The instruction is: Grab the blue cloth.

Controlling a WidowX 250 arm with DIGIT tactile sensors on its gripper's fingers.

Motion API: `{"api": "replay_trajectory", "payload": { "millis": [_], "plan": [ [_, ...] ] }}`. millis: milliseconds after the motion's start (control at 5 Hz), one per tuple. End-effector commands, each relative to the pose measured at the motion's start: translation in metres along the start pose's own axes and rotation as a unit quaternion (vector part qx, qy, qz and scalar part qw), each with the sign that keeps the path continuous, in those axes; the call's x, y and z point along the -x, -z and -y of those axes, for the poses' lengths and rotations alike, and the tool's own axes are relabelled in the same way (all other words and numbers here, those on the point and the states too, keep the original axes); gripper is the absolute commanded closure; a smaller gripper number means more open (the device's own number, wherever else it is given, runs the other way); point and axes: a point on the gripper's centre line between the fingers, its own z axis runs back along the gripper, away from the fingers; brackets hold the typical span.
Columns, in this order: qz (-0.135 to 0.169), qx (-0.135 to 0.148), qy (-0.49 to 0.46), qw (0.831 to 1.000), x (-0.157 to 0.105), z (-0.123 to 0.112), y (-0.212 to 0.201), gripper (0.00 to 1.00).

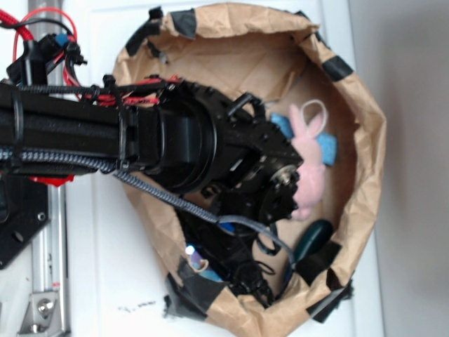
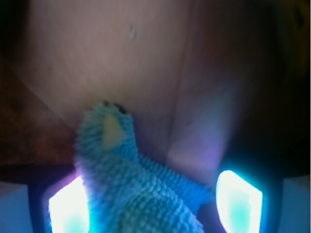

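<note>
The black arm (image 1: 161, 140) reaches from the left edge into the brown paper bag (image 1: 365, 140), which fills the frame's center on a white table (image 1: 98, 267). In the wrist view the gripper (image 2: 155, 204) stands spread, its glowing pads (image 2: 239, 204) flanking the blue cloth (image 2: 131, 184) at bottom center. A pink bunny (image 1: 309, 158) lies right of center.

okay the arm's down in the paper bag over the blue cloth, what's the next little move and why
Probably close the tool on the blue cloth. In the wrist view the nubby teal fabric lies between the two glowing fingers, which stand apart on either side of it. It looks well placed already, though contact cannot be confirmed.
</note>
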Motion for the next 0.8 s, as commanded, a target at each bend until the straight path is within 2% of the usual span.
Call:
{"api": "replay_trajectory", "payload": {
  "millis": [0,200,400,600],
  "plan": [
    [0.051,-0.007,0.053,0.997,0.024,0.005,0.012,1.0],
    [0.082,-0.017,0.095,0.992,0.025,0.004,-0.001,1.0],
    [0.121,-0.039,0.131,0.983,0.026,-0.001,-0.02,1.0],
    [0.164,-0.033,0.12,0.979,0.02,-0.023,-0.064,1.0]
  ]
}}
